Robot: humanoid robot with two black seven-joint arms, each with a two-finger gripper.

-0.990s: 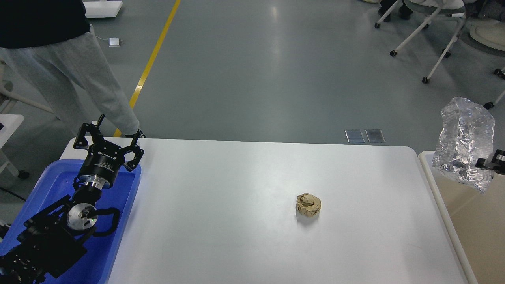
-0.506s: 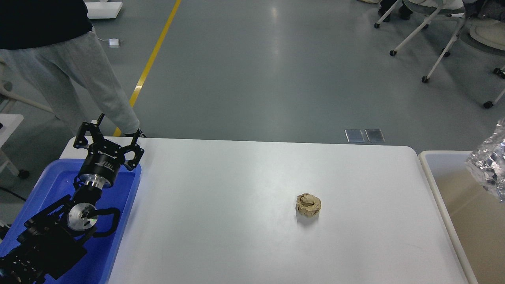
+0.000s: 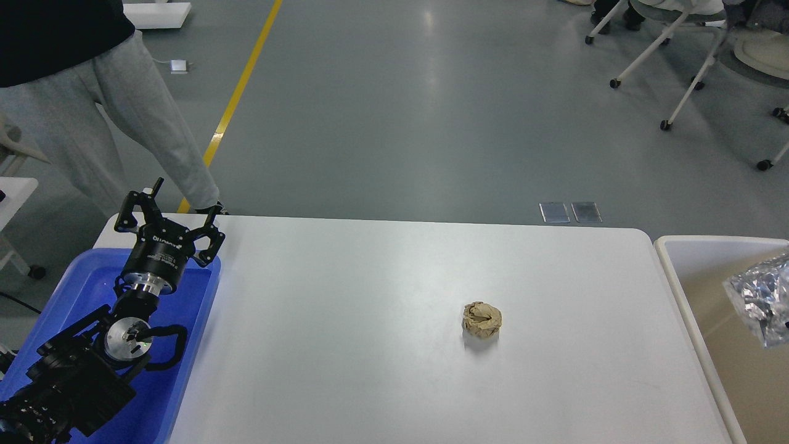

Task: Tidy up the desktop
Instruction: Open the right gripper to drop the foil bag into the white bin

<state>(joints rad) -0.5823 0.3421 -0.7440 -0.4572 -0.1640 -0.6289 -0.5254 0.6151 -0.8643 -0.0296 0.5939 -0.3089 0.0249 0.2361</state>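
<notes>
The white desktop [image 3: 382,370] fills the middle of the head view. A crumpled brown paper ball [image 3: 481,320] lies on it, right of centre. A crumpled shiny silver wrapper [image 3: 762,297] is inside the outline of the beige bin [image 3: 678,280] at the right edge, still held by my right gripper. My left gripper [image 3: 183,200] is open and empty, held above the far end of the blue tray [image 3: 191,345] at the left, far from the paper ball. My right gripper is out of view.
A person in grey trousers [image 3: 111,117] stands just beyond the desktop's far left corner, close to my left gripper. Rolling chairs [image 3: 672,55] stand on the grey floor at the far right. A yellow floor line [image 3: 237,92] runs beyond the table.
The silver wrapper was held high at the right by my right gripper a second ago. It has been lowered toward the beige bin, still held, and the right gripper has left the view. The left arm has not moved.
</notes>
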